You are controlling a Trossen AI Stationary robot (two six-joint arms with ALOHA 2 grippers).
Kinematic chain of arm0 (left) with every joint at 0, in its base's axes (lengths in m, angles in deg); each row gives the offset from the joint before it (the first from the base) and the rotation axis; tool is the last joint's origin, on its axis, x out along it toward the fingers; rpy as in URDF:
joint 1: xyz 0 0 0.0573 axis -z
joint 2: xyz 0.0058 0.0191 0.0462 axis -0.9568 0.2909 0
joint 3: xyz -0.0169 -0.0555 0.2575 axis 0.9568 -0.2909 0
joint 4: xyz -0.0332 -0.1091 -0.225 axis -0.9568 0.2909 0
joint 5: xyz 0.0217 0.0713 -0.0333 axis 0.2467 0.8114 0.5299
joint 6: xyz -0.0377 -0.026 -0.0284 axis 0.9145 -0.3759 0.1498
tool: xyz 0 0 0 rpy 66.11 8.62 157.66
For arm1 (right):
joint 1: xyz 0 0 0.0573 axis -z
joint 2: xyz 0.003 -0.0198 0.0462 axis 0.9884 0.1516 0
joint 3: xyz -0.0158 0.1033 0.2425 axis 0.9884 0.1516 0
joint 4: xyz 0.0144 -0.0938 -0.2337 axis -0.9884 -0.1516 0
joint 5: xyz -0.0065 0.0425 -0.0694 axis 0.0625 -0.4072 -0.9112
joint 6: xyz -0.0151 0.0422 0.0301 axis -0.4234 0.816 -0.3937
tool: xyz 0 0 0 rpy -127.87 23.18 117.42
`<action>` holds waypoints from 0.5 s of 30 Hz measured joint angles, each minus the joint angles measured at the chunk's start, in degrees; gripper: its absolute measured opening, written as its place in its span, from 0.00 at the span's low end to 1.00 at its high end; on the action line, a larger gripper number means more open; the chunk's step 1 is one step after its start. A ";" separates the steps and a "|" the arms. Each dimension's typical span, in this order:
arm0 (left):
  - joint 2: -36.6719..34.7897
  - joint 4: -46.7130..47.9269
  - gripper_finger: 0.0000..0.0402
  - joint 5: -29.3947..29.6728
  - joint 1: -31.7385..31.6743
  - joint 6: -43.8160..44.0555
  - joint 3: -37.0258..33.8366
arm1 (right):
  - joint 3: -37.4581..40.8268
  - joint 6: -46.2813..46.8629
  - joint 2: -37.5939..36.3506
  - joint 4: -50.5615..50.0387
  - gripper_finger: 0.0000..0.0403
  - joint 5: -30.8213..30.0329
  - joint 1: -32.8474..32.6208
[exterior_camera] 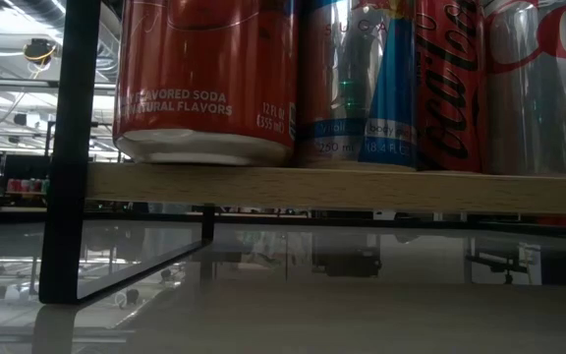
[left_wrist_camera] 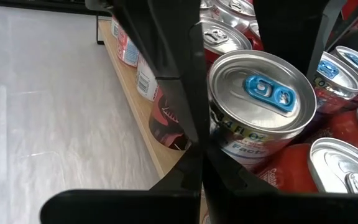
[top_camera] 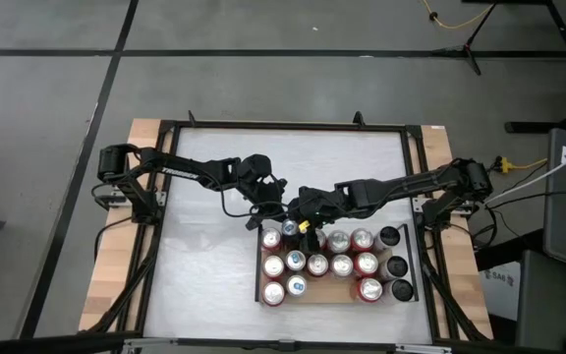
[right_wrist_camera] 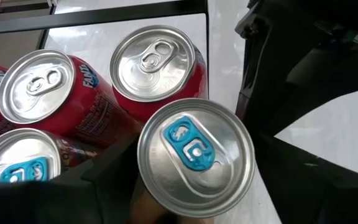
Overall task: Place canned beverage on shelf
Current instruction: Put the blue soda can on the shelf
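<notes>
The right pincer (top_camera: 308,222) sits at frame centre of the high view, over the upper-left corner of the shelf (top_camera: 339,292), its fingers spread wide around the blue-tabbed can (right_wrist_camera: 194,155) — a stance that suggests the can is being set into the back row. The can stands upright on the board beside the red cans (right_wrist_camera: 98,87). The left pincer (top_camera: 275,206) is shut and empty just beside it, above the white bench (top_camera: 204,246).

Wooden shelf (top_camera: 334,292) on white table (top_camera: 204,246), carrying cans (top_camera: 341,265)
</notes>
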 joint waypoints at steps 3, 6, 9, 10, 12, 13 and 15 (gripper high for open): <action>0.00 -0.02 0.00 -0.11 0.00 0.00 0.00 | 0.00 0.00 0.00 0.02 0.77 -0.02 0.04; 0.00 -0.02 0.00 -0.13 0.00 0.00 0.00 | 0.00 0.02 0.00 0.02 0.78 -0.02 0.04; 0.00 -0.02 0.00 -0.13 0.00 0.00 0.00 | 0.00 0.02 0.00 0.04 0.78 0.00 0.04; 0.00 -0.02 0.00 -0.12 0.00 0.00 0.00 | -0.01 0.02 0.00 0.04 0.77 0.00 0.04; 0.00 -0.02 0.00 -0.23 0.00 0.00 0.00 | -0.31 0.02 0.02 -0.08 0.77 0.04 0.04; 0.00 -0.02 0.00 -0.40 0.00 0.00 0.00 | -0.61 0.02 0.02 -0.10 0.77 0.30 0.04; 0.00 -0.06 0.00 -0.68 0.04 0.00 0.02 | -1.27 0.06 0.02 0.00 0.76 1.66 0.04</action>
